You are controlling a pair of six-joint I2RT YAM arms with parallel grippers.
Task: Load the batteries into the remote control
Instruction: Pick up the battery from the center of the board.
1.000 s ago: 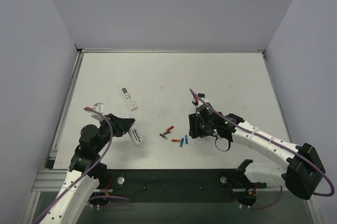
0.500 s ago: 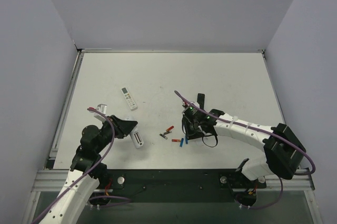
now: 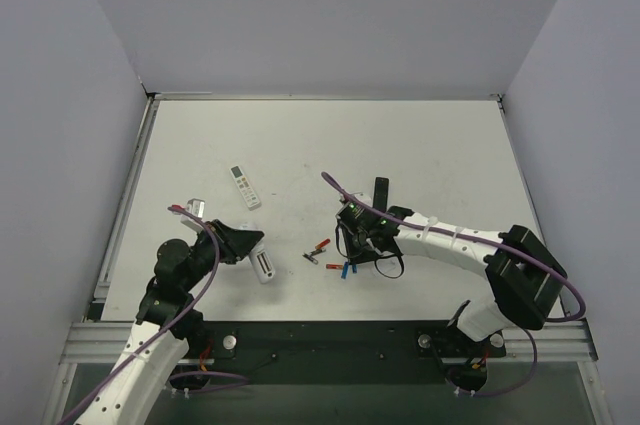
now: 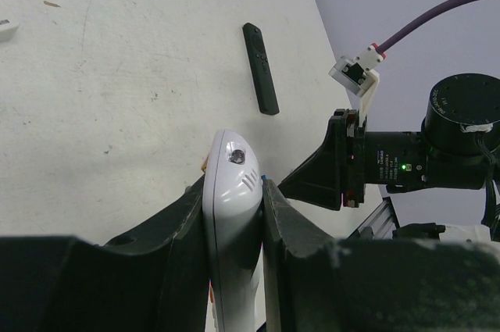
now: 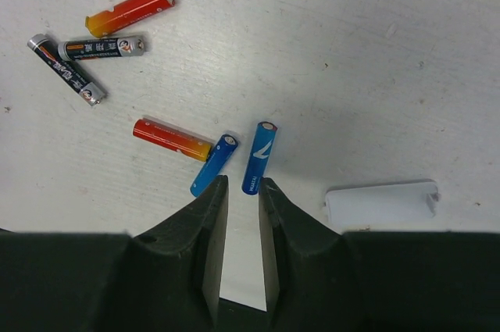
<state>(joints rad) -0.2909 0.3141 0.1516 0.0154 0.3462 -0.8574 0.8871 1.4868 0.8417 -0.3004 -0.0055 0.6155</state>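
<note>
My left gripper (image 4: 233,185) is shut on the white remote control (image 4: 231,215), held edge-on between its fingers. From above, the remote control (image 3: 262,265) sticks out of that gripper (image 3: 250,248) toward the near right, recess side up. Two blue batteries (image 5: 214,165) (image 5: 259,158) lie side by side on the table. My right gripper (image 5: 242,183) hovers right at them, open by a narrow gap with nothing gripped. One battery's near end sits at its fingertips. Seen from the top camera, the batteries (image 3: 346,269) lie just below the right gripper (image 3: 351,258).
Two red cells (image 5: 130,9) (image 5: 172,140) and two dark cells (image 5: 101,48) (image 5: 66,74) lie by the blue ones. A white battery cover (image 5: 381,205) lies to the right. A second white remote (image 3: 244,186) and a black remote (image 3: 381,190) lie farther back.
The right arm has swung left and down onto the batteries, and its jaws have narrowed. The left gripper keeps the remote and has shifted slightly.
</note>
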